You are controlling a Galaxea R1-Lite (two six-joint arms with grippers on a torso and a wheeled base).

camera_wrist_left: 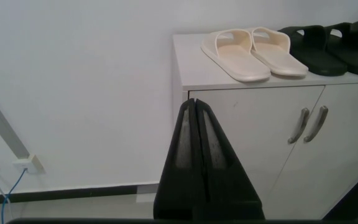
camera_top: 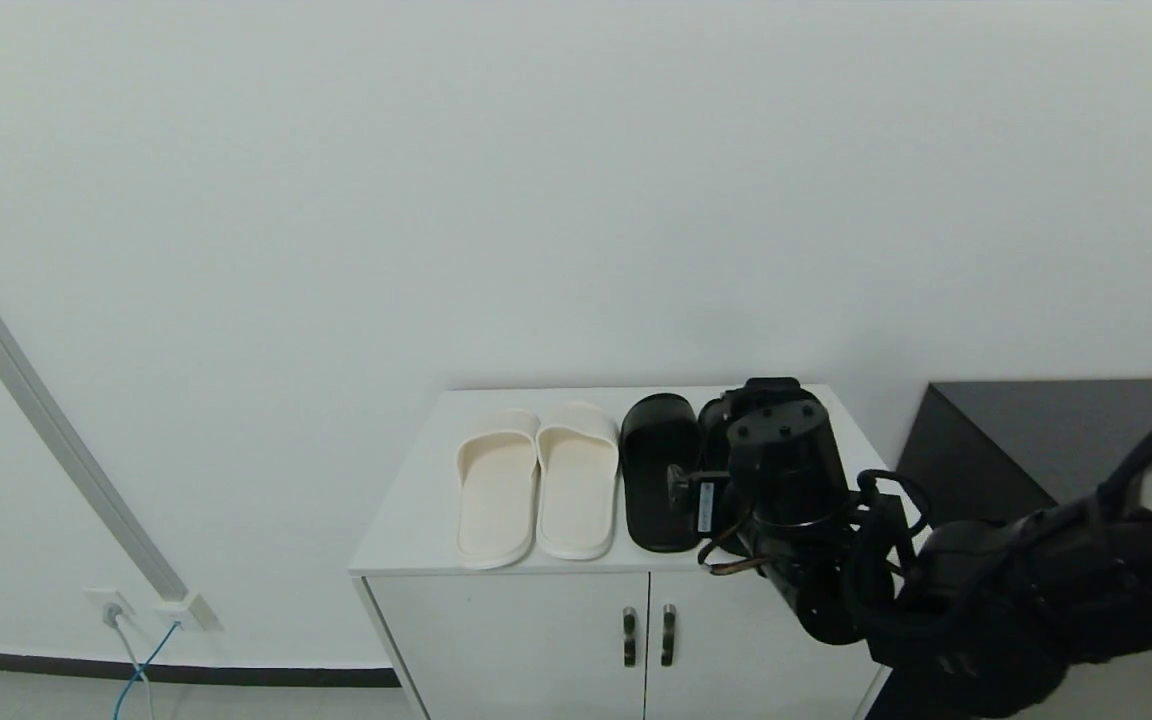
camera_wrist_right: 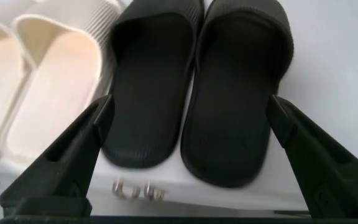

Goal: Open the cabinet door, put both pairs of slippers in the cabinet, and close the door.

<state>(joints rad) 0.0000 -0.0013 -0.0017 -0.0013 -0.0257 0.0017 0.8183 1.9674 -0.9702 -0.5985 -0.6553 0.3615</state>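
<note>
Entry: black slippers (camera_wrist_right: 148, 87), paired on the shut cabinet (camera_top: 516, 640); my right tool (camera_wrist_right: 190, 109) gapes above, seemingly to take both; left tool (camera_wrist_left: 195, 106) pinched closed.

Matte black right arm (camera_top: 986, 600), rounded joints; cylindrical wrist cap (camera_top: 776, 425), small screw holes; thick black cable (camera_top: 1151, 443); right gripper (camera_wrist_right: 190, 102) black wedges.

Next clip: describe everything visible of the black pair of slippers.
The black pair of slippers are matte, rubbery-looking slides with wide straps and textured footbeds. They lie flat, side by side and touching, heels toward the front, on the white cabinet top beside the cream pair. The open right end effector hangs over their heels, one finger on either side.
</note>
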